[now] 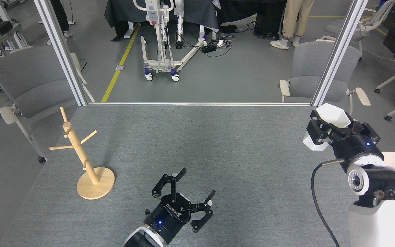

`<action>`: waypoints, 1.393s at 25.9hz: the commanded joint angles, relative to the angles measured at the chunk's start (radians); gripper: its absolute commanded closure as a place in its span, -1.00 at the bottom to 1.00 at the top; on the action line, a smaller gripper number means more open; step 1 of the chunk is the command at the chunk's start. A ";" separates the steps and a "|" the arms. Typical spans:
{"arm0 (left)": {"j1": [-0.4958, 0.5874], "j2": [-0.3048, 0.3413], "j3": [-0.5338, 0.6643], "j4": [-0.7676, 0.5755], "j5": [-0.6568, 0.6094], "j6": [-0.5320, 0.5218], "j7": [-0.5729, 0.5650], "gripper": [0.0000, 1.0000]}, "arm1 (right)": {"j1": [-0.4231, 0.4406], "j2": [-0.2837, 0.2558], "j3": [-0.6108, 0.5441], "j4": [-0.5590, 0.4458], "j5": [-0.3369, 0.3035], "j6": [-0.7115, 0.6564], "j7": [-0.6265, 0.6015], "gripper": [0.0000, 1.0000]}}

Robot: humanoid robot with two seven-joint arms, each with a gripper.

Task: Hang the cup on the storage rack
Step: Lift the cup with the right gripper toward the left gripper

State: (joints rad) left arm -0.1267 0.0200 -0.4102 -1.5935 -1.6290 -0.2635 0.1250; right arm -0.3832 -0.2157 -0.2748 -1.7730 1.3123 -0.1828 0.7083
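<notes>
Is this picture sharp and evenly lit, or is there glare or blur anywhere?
Head view: light is soft and even, no glare on the grey table; the white cup in the right gripper and the wooden rack look crisp; the left gripper casts only a faint shadow.

The cup is matt white, with flat smooth facets, like unglazed ceramic or plastic. The rack is pale bare wood, smooth and unvarnished. The counter wears a grey cloth with a rough woven grain. Both grippers, left and right, are black, faintly shiny plastic or metal. The frame posts are brushed metal.
</notes>
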 commanded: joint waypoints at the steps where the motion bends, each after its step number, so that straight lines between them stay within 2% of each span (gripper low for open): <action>1: -0.074 -0.006 -0.090 0.000 -0.031 -0.014 -0.027 -0.99 | 0.000 0.004 0.055 -0.013 -0.012 0.028 0.010 1.00; 3: -0.103 -0.015 -0.124 0.029 -0.031 -0.014 -0.050 -0.99 | -0.002 0.007 0.109 -0.011 -0.012 0.072 0.010 1.00; 7: -0.185 -0.095 -0.136 0.130 -0.031 -0.025 -0.105 -0.99 | 0.000 0.012 0.227 -0.011 -0.004 0.200 0.010 1.00; 12: -0.272 -0.160 -0.136 0.230 -0.031 -0.102 -0.116 -0.99 | -0.003 0.016 0.315 -0.011 0.005 0.313 0.010 1.00; 17: -0.372 -0.163 -0.134 0.374 -0.019 -0.106 -0.125 -0.99 | -0.011 0.022 0.365 -0.013 0.039 0.421 0.013 1.00; 24: -0.395 -0.166 -0.105 0.411 -0.006 -0.099 -0.125 -0.99 | -0.009 0.026 0.430 -0.013 0.105 0.499 0.013 1.00; 29: -0.435 -0.166 -0.101 0.415 -0.005 -0.108 -0.140 -0.99 | -0.005 0.068 0.467 -0.009 0.125 0.499 0.013 1.00; 33: -0.459 -0.167 -0.110 0.443 -0.003 -0.117 -0.182 -0.99 | 0.001 0.110 0.494 -0.002 0.180 0.500 0.014 1.00; 36: -0.473 -0.167 -0.114 0.460 0.003 -0.140 -0.183 -0.99 | 0.003 0.125 0.508 0.001 0.192 0.500 0.019 1.00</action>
State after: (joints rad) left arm -0.5861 -0.1470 -0.5208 -1.1513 -1.6305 -0.3858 -0.0520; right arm -0.3829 -0.1095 0.2182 -1.7751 1.4868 0.3175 0.7234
